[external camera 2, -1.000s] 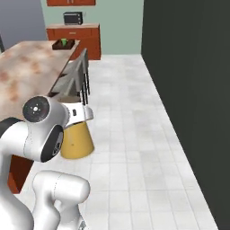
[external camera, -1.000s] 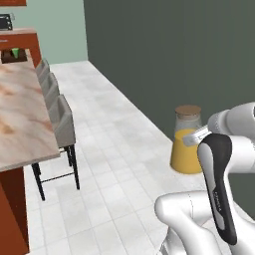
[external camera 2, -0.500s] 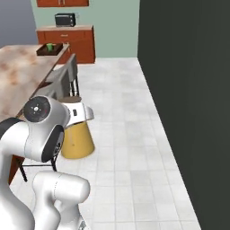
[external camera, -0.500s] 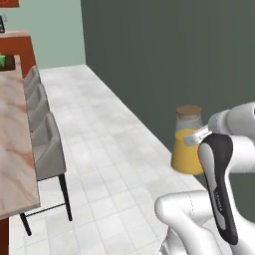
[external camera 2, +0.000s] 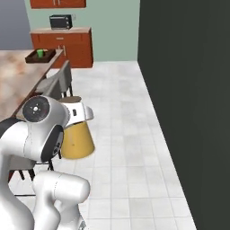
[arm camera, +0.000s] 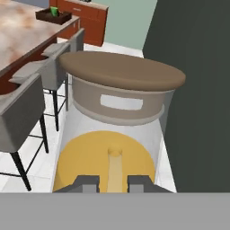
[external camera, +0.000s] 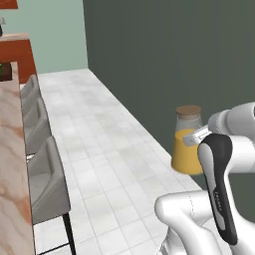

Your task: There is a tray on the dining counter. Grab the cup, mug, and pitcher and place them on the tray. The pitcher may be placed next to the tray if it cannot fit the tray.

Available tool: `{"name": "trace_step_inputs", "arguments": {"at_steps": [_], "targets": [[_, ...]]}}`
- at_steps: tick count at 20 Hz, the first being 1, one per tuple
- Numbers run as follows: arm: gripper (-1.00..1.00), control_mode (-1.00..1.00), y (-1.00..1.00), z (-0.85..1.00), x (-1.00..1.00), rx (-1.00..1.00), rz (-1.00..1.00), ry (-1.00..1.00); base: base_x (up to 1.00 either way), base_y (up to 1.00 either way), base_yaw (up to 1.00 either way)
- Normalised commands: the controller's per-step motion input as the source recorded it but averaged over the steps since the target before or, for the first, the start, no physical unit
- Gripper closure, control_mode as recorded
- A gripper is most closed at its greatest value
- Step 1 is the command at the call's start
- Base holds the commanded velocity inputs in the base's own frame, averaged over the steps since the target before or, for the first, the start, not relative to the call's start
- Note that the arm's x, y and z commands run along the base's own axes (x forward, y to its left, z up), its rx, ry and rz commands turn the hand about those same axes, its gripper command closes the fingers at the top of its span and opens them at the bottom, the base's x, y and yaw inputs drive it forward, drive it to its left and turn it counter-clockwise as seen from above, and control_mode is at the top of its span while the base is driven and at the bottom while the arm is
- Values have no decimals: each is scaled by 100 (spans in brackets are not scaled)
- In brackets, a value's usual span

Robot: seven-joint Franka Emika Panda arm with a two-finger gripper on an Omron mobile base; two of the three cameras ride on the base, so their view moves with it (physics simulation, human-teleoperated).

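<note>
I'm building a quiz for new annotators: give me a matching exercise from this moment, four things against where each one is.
Things:
1. pitcher
2. tray
3. cup
4. stools

Places:
A. on the far end of the dining counter
B. standing in the tray
C. lined up along the counter's edge
D. held in the tool, over the tiled floor

Pairs: 1-D, 2-A, 3-B, 4-C
</note>
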Motion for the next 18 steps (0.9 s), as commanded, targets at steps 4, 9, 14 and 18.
{"name": "trace_step_inputs", "arguments": {"at_steps": [4,9,14,18], "targets": [[100,100,0,0,0,0,0,0,100,-5,0],[100,100,0,0,0,0,0,0,100,-25,0],[100,100,0,0,0,0,0,0,100,-54,2],[100,100,0,0,0,0,0,0,95,-58,3]]}}
